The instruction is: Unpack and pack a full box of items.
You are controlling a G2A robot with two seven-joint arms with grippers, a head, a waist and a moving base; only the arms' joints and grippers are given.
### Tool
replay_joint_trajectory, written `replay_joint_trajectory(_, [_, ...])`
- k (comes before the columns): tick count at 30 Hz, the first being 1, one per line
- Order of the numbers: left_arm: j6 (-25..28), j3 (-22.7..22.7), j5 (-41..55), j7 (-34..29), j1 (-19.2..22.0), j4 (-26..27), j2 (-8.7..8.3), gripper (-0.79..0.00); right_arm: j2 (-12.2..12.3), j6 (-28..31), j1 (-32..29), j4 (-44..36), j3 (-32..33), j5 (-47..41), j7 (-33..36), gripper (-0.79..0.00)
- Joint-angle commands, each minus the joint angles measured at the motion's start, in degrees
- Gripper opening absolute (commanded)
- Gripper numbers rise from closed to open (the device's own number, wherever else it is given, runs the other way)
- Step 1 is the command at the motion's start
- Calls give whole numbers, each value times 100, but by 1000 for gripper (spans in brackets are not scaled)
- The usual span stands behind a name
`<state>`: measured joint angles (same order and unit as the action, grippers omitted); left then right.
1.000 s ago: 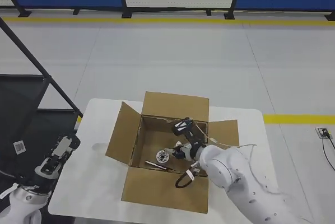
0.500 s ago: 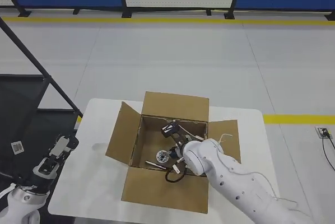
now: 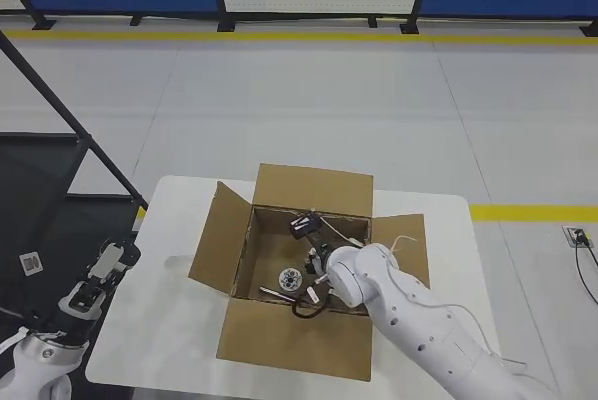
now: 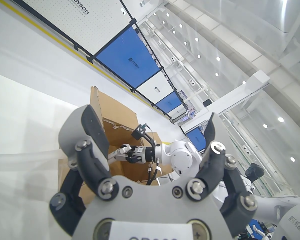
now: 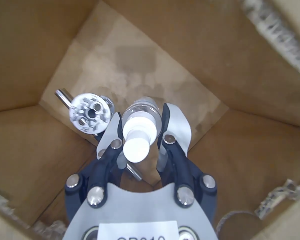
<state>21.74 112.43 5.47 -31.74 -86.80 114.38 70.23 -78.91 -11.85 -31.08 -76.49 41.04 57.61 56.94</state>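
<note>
sitting open on the counter (image 3: pixel 179 300), the box (image 3: pixel 314 188) holds the right tool (image 3: pixel 316 287), from above. left wrist: left tool (image 4: pixel 150 118) released, empty. right wrist: clenched on a clear bottle (image 5: pixel 140 126) inside the box, beside a metal disc (image 5: pixel 91 116).

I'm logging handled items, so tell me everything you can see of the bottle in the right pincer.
The bottle is small, clear and plastic-looking, with a stepped white cap facing the wrist camera. It stands roughly upright inside the cardboard box, low near its floor; whether its base rests there is hidden. The right pincer flanks its shoulders, fingers seemingly pressed on both sides. A round metal disc sits close beside it, not touching.
</note>
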Motion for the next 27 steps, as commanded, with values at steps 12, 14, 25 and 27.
replay_joint_trajectory(12, [0, 0, 0, 0, 0, 0, 0, 0, 654, -308, -1877, -4367, 2227, 2362, 1012, -785])
replay_joint_trajectory(14, [0, 0, 0, 0, 0, 0, 0, 0, 709, -370, -2222, -4802, 2659, 2592, 1054, -785])
replay_joint_trajectory(25, [0, 0, 0, 0, 0, 0, 0, 0, 848, -447, -3743, -4396, 4861, 2533, 1046, -785])
replay_joint_trajectory(27, [0, 0, 0, 0, 0, 0, 0, 0, 843, -424, -3842, -4004, 4956, 2371, 946, -785])
